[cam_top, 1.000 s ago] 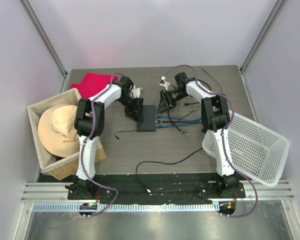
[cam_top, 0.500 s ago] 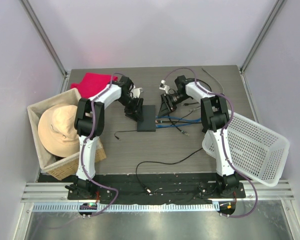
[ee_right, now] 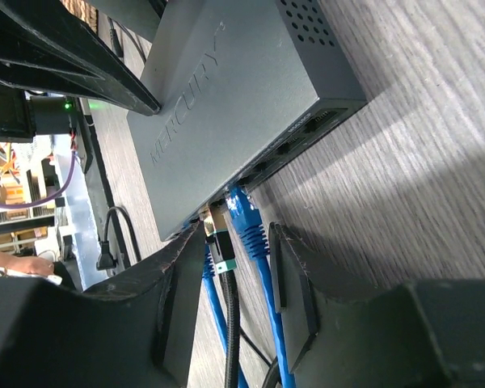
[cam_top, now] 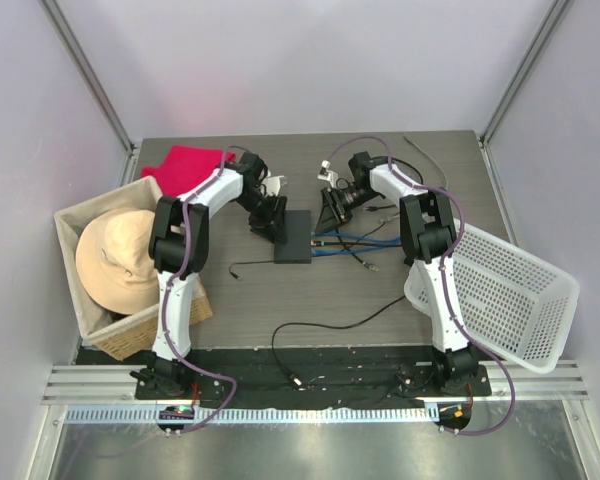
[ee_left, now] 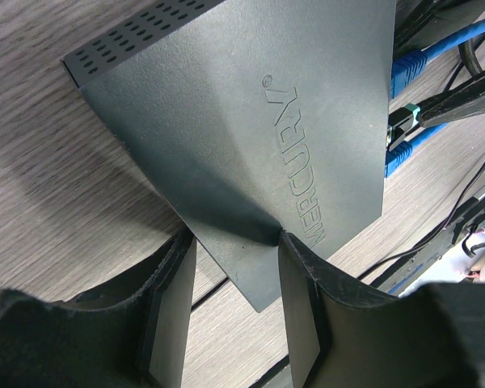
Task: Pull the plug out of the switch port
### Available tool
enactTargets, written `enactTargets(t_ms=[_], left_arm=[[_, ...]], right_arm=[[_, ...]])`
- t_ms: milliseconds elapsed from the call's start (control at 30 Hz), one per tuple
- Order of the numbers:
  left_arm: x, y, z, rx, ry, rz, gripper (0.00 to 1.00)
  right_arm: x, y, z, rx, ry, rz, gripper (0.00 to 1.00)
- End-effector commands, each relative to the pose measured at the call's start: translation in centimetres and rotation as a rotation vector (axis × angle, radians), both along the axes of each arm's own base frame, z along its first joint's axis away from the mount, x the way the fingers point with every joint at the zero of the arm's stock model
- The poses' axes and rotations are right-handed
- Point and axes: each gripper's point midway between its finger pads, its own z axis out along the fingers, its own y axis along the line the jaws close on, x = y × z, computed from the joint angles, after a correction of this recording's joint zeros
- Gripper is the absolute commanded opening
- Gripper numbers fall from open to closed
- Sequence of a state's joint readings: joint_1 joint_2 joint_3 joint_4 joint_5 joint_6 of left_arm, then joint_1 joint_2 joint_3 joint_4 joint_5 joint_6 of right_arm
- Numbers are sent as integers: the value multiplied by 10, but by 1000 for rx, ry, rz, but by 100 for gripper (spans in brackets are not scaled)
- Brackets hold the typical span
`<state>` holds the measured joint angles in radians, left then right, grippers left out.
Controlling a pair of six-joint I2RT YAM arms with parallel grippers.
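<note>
From above, the flat matte-black rectangular switch (cam_top: pixel 293 237) lies on the grey wood-grain tabletop (cam_top: pixel 250 300). The left gripper (cam_top: pixel 270 217) is at its far-left corner and the right gripper (cam_top: pixel 332 210) at its port side, where thin blue cables (cam_top: pixel 348 238) trail away. Only this view takes in the straw sun hat (cam_top: pixel 115 260) in a beige basket (cam_top: pixel 100 199), the red cloth (cam_top: pixel 195 162) left of the switch, and the white perforated plastic basket (cam_top: pixel 505 290) well to its right.

The left wrist camera adds embossed MERCURY lettering on the lid and a band of round vent holes on one side wall. The left gripper's jaws stand partly apart, straddling the switch's corner. One tip is over the top face and the other just off the edge, so nothing is clamped.

The right wrist camera alone shows the socket row. There the right gripper's jaws stand apart either side of a ribbed blue plug (ee_right: pixel 246 220) seated in a port. A black braided cable (ee_right: pixel 226 307) is plugged in just beside it, and narrow gaps remain on both sides.
</note>
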<state>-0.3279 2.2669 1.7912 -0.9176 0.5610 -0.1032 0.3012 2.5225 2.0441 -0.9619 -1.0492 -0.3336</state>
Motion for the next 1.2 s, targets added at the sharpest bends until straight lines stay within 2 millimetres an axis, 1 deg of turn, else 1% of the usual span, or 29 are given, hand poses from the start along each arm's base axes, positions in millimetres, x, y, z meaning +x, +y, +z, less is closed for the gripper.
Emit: enactTargets(t_ms=[0,233,333,400,600,633,833,967,1100,1167], left_arm=[[3,8,-19,97,-39,-20,47],[3,7,-20,98,-40,-25,47],[2,7,-20,100,-39,-25,47],[2,7,-20,100,-38,-24,47],[3,7,-20,101,-41,-25,47],[3,7,-20,99,-42,-25,47],[2,7,-21,102,-39,-24,47],[3,8,-20,106,-42,-23,47],[3,7,-21,107,-43,-25,47],[3,8,-21,107,-42,-27,47]], right_arm=[[-1,5,-32,-79,-29,28,46],[-3,9,-40,-100,-35,40,47],[-1,9,-41,-128,-59,39,56],[2,9,-39,-144,-72,21,57],[2,6,-43,-162,-73,13,50],[1,6,-46,-165,-70,17,48],[-5,11,-60,-210,-73,41,44],[-6,13,-66,-230,-83,50,43],[-6,14,-69,-248,-93,51,46],[-6,14,-71,-261,-101,55,44]])
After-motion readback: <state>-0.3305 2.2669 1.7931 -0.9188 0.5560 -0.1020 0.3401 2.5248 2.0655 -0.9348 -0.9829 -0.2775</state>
